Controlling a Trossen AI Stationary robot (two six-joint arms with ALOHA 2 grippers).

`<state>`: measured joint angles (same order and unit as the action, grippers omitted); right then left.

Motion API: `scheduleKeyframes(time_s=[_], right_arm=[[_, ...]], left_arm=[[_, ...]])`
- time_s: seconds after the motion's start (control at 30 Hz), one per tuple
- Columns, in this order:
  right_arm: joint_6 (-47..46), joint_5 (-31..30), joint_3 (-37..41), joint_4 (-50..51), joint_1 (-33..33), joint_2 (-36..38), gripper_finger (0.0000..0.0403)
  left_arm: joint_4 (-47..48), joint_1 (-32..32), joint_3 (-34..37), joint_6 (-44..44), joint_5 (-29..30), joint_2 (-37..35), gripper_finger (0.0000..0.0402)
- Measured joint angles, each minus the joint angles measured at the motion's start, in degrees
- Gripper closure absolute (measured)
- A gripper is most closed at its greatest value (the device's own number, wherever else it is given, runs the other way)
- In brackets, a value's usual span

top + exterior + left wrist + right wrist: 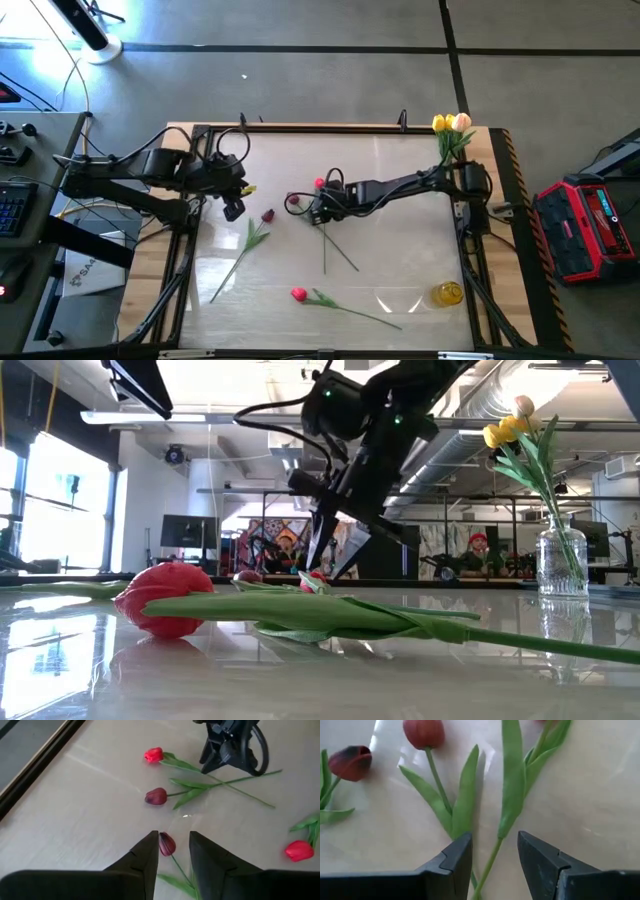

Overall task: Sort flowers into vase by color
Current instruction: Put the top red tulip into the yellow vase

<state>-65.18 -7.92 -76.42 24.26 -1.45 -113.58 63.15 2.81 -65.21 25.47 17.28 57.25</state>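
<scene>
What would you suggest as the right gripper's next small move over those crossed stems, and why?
Probably lower the right gripper a little and close. Its fingers stand open with a thin green stem running between them, but they look not yet shut on it. The left gripper hovers open over a dark maroon tulip, so it seems clear of this pick.

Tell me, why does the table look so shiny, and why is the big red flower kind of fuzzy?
In the low view the glossy table mirrors the bright window, and the red flower lies so near the camera that it blurs, while the vase looks sharper. In the high view a pale glare patch sits on the tabletop near the left maroon tulip. In the right wrist view the close green stem looks soft.
</scene>
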Motion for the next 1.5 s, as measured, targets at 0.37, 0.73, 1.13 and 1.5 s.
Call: scheduleKeyframes(time_s=[0.37,0.73,1.13,1.5], right_arm=[[4.47,1.39,0.00,-1.24,-3.66,0.00,0.0257],[5.67,-1.58,0.07,0.64,-0.92,4.16,0.0257],[-3.66,-15.10,0.04,26.06,4.06,29.70,0.0257],[-2.90,-17.48,0.02,35.28,5.74,36.76,0.0257]], left_arm=[[-0.37,0.00,0.00,0.00,0.00,2.40,0.0312],[-1.67,1.60,0.00,5.36,-0.34,3.66,0.0312],[-44.40,2.18,8.50,19.87,3.02,27.31,0.0311],[-53.94,-1.11,1.00,29.85,-0.53,49.72,0.0270]])
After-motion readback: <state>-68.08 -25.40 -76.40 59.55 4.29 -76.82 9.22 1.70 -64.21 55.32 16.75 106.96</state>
